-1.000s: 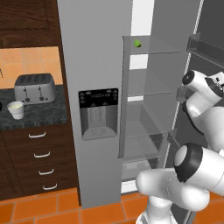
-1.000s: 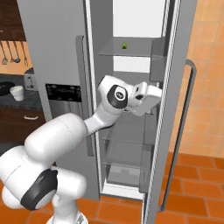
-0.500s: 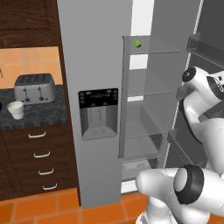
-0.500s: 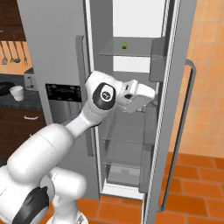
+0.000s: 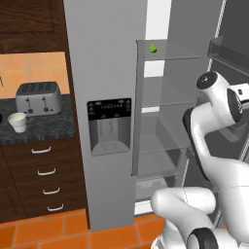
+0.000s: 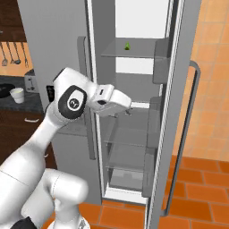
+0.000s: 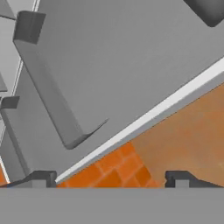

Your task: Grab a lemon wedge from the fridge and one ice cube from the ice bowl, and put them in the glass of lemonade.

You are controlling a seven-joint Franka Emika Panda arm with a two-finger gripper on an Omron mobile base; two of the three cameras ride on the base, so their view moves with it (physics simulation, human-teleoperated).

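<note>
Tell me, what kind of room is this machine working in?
Most likely a home kitchen, computer-drawn. A tall grey fridge stands open, a silver toaster sits on a dark counter over wooden drawers, and utensils hang on the wall.

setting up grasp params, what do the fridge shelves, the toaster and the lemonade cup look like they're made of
Fridge shelves: thin and see-through, probably glass or clear plastic.
Toaster: silvery grey with soft highlights, likely brushed metal.
Glass of lemonade: matte whitish and opaque, looks more like plastic or ceramic than glass; too small to be sure.
</note>
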